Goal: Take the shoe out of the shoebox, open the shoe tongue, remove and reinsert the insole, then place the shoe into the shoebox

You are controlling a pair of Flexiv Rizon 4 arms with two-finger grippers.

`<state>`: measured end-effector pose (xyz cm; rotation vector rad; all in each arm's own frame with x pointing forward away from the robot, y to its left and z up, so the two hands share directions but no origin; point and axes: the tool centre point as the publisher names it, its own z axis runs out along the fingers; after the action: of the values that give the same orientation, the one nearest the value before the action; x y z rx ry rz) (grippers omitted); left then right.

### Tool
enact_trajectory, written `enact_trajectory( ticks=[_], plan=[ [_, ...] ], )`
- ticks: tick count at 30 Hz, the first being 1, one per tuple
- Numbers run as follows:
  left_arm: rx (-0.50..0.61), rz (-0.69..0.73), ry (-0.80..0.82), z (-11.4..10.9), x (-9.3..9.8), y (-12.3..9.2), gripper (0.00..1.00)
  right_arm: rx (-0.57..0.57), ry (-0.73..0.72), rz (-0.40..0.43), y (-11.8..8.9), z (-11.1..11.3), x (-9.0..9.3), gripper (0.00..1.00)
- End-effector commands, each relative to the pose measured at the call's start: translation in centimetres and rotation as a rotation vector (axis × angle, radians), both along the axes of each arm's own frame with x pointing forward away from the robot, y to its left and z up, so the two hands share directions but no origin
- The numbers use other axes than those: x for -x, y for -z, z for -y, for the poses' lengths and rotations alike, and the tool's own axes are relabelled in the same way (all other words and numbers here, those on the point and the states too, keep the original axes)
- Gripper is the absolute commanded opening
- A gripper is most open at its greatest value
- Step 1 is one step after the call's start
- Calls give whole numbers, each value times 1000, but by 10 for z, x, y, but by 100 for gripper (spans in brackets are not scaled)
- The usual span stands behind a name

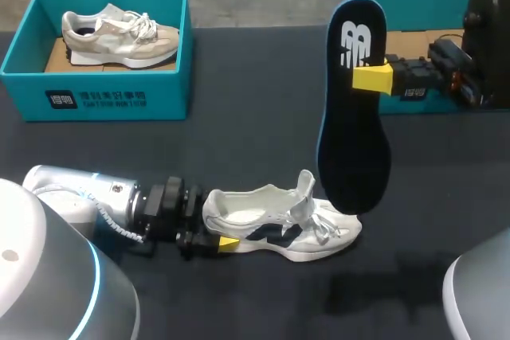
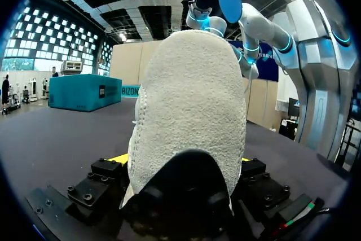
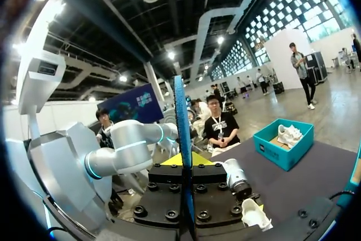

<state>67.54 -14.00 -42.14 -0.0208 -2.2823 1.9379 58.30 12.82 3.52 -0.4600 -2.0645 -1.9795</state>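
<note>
While the left hand (image 1: pixel 213 235) grips the shoe (image 1: pixel 279 228), the right hand (image 1: pixel 373 77) pinches the insole (image 1: pixel 351 141).

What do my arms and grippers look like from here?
Both the left arm and right arm have rounded silver-grey links with light-blue joint rings. A coiled white cable runs at the left wrist. The left gripper and right gripper are black, bolted blocks with yellow fingertips.

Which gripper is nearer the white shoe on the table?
Left. The left gripper grips the shoe at its heel; the right gripper holds the insole upright, off beyond the toe.
</note>
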Motion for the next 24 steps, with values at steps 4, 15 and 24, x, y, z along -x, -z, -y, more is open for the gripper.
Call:
enact_trajectory(
  ticks=[4,15,24],
  plan=[
    [0,0,1,1,0,2,0,3,17,-62,5,0,4,0],
    [0,0,1,1,0,2,0,13,22,-90,9,3,9,0],
    [17,6,5,1,0,0,100,13,22,-90,9,3,9,0]
  ],
)
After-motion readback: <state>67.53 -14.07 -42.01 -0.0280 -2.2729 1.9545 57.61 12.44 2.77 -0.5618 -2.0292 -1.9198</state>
